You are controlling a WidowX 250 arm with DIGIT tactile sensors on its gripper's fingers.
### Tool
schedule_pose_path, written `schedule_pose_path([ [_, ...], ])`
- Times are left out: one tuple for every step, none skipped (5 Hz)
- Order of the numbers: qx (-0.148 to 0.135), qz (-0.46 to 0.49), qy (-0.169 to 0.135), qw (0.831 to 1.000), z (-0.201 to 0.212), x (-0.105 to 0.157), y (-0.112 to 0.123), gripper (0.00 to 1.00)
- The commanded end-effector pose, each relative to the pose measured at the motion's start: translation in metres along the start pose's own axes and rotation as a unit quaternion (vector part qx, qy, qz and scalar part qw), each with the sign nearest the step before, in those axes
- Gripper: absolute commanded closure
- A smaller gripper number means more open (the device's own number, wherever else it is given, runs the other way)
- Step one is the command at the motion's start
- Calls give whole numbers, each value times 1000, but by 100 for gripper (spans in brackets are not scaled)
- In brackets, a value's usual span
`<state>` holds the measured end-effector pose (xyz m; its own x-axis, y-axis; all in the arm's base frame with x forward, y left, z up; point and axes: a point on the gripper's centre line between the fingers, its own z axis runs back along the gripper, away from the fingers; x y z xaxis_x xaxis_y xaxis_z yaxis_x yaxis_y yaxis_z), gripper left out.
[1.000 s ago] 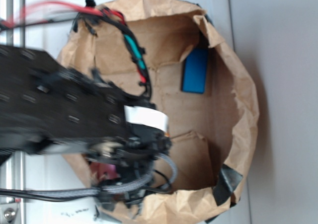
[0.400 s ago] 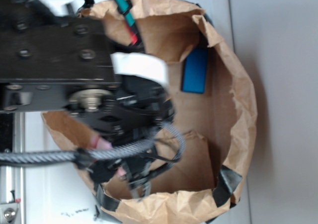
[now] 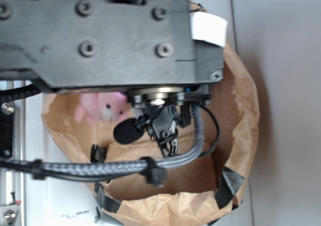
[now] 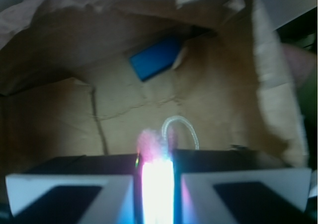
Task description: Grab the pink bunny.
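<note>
white table (image 3: 281, 85), brown paper bag (image 3: 241, 110)

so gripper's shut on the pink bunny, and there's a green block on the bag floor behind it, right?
Not green: the block is blue, as the wrist view shows. The rest holds: the gripper is closed on the pink bunny inside the paper bag.

The pink bunny (image 3: 103, 108) hangs up off the brown paper, soft and fuzzy, its paler face turned outward. In the wrist view a pink tuft (image 4: 150, 143) of it pokes out between the closed jaws.
</note>
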<state>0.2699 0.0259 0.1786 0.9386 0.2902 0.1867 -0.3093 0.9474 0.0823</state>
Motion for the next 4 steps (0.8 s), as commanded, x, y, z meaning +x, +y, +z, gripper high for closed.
schedule_pose_path([
  [-21,1,-56,998,30,5,1,100],
  [-30,-10,-73,997,32,3,-3,100],
  [-23,-10,-74,997,29,3,-6,100],
  [-20,-10,-75,997,29,4,-5,100],
])
